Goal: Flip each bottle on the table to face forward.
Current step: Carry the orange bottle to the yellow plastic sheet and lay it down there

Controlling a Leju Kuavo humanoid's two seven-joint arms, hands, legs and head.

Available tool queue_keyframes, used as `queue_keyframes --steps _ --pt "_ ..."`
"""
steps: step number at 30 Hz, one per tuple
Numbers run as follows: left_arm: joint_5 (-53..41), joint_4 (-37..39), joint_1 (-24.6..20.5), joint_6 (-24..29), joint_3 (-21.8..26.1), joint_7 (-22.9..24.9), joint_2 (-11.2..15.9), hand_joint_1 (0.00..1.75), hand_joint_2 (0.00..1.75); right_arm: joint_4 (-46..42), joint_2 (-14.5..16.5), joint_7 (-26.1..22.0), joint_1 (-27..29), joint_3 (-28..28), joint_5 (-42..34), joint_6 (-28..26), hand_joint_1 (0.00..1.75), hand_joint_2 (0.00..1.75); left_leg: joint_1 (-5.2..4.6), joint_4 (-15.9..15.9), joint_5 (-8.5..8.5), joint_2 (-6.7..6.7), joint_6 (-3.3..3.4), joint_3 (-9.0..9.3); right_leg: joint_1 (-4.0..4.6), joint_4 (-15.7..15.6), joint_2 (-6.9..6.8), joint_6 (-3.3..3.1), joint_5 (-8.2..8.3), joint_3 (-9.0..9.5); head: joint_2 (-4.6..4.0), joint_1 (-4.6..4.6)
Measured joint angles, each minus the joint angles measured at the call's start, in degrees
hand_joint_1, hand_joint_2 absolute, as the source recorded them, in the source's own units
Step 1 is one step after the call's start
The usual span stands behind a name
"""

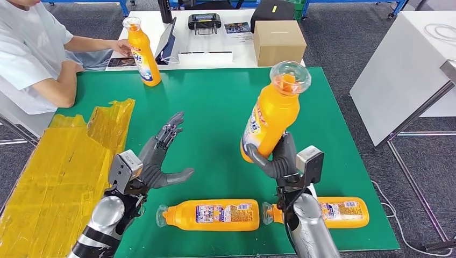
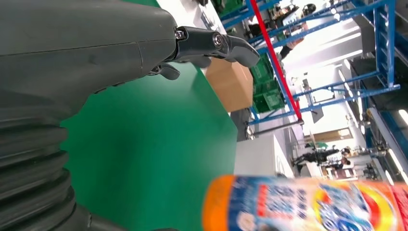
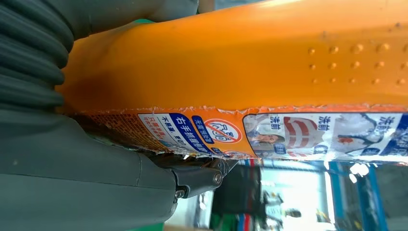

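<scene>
Gripping the lifted bottle (image 1: 273, 115) low on its body, your right hand (image 1: 279, 156) held it tilted toward one o'clock over the green table (image 1: 215, 107), where it risked slipping, while your left hand (image 1: 158, 156) hovered spread and empty.

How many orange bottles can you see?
4. One is held up in the right hand, one stands at the far edge near a person, and two lie at the near edge: one in the middle, one partly behind the right arm.
</scene>
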Motion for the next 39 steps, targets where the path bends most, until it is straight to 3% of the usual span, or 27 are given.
queue_keyframes --steps 17,36,37,39 --pt "3.00 1.51 -2.06 -0.61 -2.31 -0.34 0.01 0.00 1.75 14.05 3.39 1.49 -4.85 10.03 7.39 -1.71 1.75 1.75 0.01 0.00 0.01 0.01 -0.01 0.00 0.00 0.01 0.00 0.00 0.00 -0.02 0.00 0.01" --pt "7.52 5.35 -3.63 -2.15 -2.79 0.53 -0.23 0.00 1.75 21.86 5.57 2.40 -6.48 19.12 14.24 -5.39 1.75 1.75 0.01 0.00 0.01 0.01 -0.01 0.00 0.00 0.01 0.00 0.00 0.00 -0.03 0.00 0.01" --pt "7.86 5.52 -3.62 -2.16 -2.78 0.59 -0.26 0.05 1.75 22.04 5.59 2.40 -6.54 19.26 14.24 -5.44 1.75 1.75 0.01 0.00 0.01 0.01 -0.01 0.00 0.00 0.01 0.00 0.00 0.00 -0.02 0.00 0.02" --pt "8.66 5.85 -3.62 -2.16 -2.76 0.73 -0.32 0.92 1.75 22.37 5.62 2.40 -6.68 19.49 14.24 -5.51 1.75 1.75 0.01 0.00 0.01 0.01 -0.01 0.00 0.00 0.01 0.00 0.00 0.00 -0.02 0.00 0.02"
